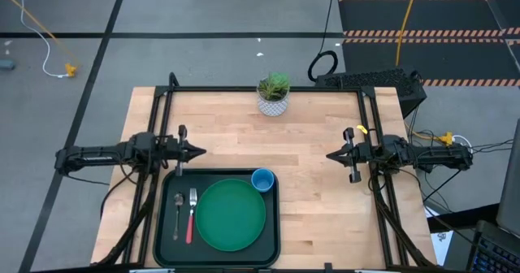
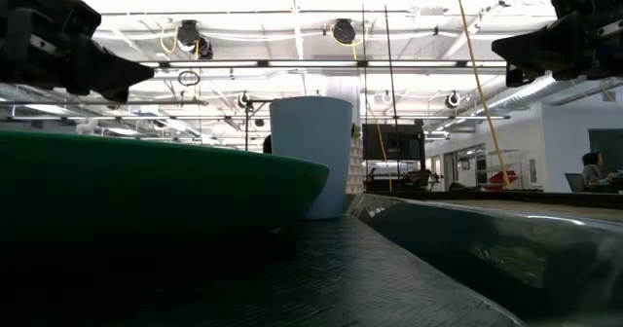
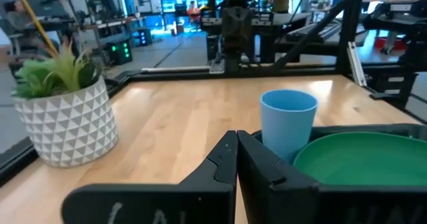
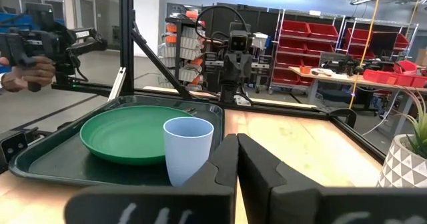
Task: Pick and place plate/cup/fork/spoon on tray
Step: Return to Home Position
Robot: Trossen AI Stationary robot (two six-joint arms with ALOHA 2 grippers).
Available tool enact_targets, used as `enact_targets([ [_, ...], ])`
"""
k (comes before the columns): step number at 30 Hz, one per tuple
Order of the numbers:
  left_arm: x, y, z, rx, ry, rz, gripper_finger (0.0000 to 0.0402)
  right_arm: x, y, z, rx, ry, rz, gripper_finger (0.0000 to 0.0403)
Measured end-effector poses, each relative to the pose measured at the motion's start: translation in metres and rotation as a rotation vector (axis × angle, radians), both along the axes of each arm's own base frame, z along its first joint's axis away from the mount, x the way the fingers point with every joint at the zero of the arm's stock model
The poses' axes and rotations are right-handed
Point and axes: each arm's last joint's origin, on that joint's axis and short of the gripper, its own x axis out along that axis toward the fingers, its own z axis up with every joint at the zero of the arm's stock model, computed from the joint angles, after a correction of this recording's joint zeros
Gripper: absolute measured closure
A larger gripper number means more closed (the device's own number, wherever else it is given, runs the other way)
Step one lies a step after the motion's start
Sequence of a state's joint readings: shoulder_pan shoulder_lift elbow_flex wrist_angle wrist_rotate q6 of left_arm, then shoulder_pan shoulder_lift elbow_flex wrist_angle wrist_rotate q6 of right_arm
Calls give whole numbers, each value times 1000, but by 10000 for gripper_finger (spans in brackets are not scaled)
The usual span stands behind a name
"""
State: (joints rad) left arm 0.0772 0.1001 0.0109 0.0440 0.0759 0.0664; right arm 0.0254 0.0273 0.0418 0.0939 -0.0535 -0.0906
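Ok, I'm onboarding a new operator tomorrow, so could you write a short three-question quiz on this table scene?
1. Fill in: the fork lies on the tray between the spoon and the ____.
2. True or false: the left gripper and the right gripper hang above the bare table, off the tray, fingers shut.
3. Which stands off the tray? A cup, B plant pot, C spoon.
Key: 1 plate; 2 true; 3 B.
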Motion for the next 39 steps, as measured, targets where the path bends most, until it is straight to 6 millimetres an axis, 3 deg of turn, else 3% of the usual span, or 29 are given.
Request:
enact_targets([
  [18, -1, -7, -2, -39, 16, -32, 392, 0, 0, 0, 0, 0, 0, 403],
  [26, 0, -7, -2, 95, 15, -39, 392, 0, 0, 0, 0, 0, 0, 403],
  [39, -1, -7, 9, 89, -93, -33, 398, 0, 0, 0, 0, 0, 0, 403],
])
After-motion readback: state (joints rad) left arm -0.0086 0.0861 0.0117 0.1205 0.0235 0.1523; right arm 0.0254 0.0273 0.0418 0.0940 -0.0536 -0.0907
